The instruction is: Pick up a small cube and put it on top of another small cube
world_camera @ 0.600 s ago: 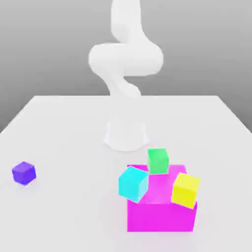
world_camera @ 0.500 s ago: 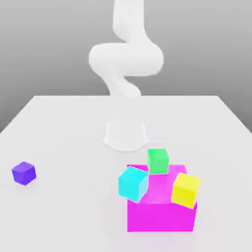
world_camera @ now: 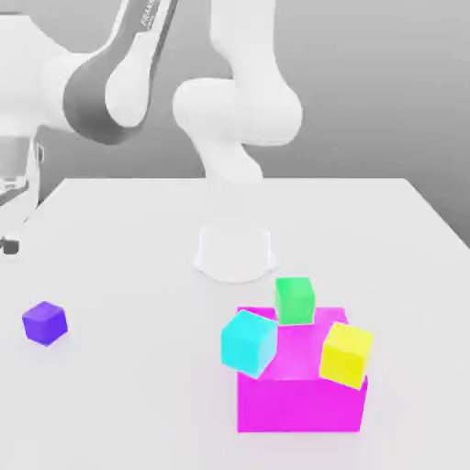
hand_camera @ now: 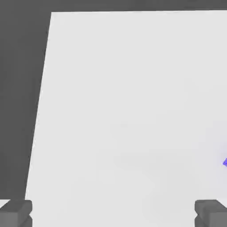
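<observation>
1. exterior view: the white arm reaches over to the exterior view's left edge, where part of the pincer (world_camera: 9, 240) hangs above the plain white table (world_camera: 119, 386). how its fingers stand cannot be read from this angle.
2. exterior view: the small plain purple-violet cube (world_camera: 44, 322) rests on the table below the pincer and slightly toward the exterior view's right of it, apart from it, untouched.
3. exterior view: well away from the pincer, toward the exterior view's right, a small plain cyan cube (world_camera: 249, 342) sits on top, at the near-left corner of a large magenta block (world_camera: 298, 404). a small green cube (world_camera: 295, 300) and a small yellow cube (world_camera: 347, 353) sit on that block.
4. hand view: two dark grey fingertips (hand_camera: 16, 213) stand far apart, spread wide, nothing between them but bare table (hand_camera: 124, 111).
5. hand view: a sliver of the purple-violet cube (hand_camera: 225, 162) shows at the frame edge, outside the span of the fingers.
</observation>
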Controlling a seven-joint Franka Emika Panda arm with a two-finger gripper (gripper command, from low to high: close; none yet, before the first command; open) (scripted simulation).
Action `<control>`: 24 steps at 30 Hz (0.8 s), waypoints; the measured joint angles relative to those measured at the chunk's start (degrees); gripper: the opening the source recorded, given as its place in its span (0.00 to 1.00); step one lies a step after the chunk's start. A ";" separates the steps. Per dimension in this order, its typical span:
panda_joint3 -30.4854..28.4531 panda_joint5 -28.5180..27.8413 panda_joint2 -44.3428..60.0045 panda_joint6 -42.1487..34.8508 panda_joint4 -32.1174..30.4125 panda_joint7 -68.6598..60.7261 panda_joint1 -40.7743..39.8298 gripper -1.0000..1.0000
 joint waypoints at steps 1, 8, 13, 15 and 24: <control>-0.76 0.68 2.11 1.20 -0.97 2.04 -1.28 0.50; 2.41 10.21 16.92 11.21 -2.24 2.80 -7.94 0.50; 5.41 12.65 20.97 14.46 -1.41 0.99 -10.40 0.00; 5.42 12.59 20.97 14.55 -1.41 1.05 -10.40 0.00; 1.12 3.49 9.20 5.03 -3.51 6.45 -6.34 0.00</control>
